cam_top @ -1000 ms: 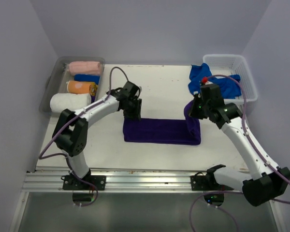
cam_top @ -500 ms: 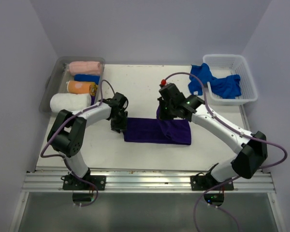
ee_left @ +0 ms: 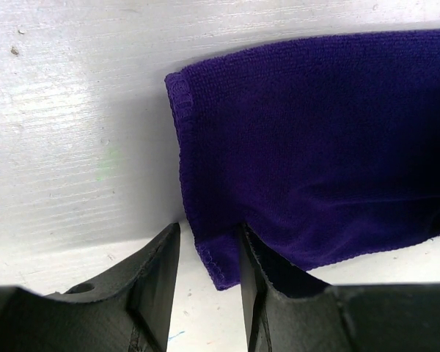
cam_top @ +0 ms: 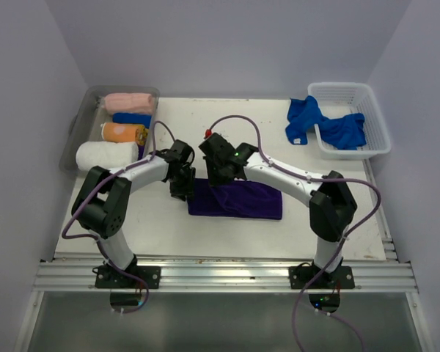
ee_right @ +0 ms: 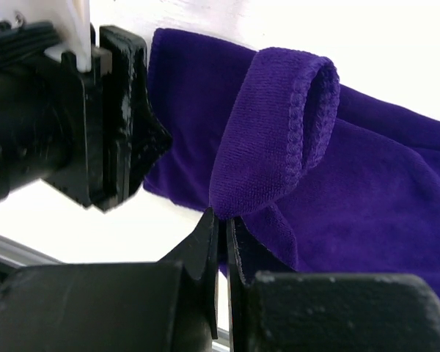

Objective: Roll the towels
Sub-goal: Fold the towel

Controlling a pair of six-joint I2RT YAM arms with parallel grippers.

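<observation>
Right arm stretched leftward across table (cam_top: pixel 242 132), elbow bent. Right gripper (ee_right: pixel 221 220) pinched tight on raised fold of purple towel (cam_top: pixel 242 199). Left arm low, left gripper (ee_left: pixel 209 235) at towel's left end, fingers slightly apart, straddling hemmed corner. Towel lies mid-table, one end doubled over. Left: clear bin (cam_top: pixel 79 121) with pink, blue, orange, white rolled towels (cam_top: pixel 105 155). Far right: white basket (cam_top: pixel 374 110), blue towels (cam_top: pixel 308 117) draped over rim.

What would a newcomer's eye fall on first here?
The purple towel in the middle of the table stands out: the right end effector pinches a folded-over edge of it, while the left end effector straddles its left end. Rolled towels lie in the clear bin at far left, and blue towels spill from the white basket at far right.
</observation>
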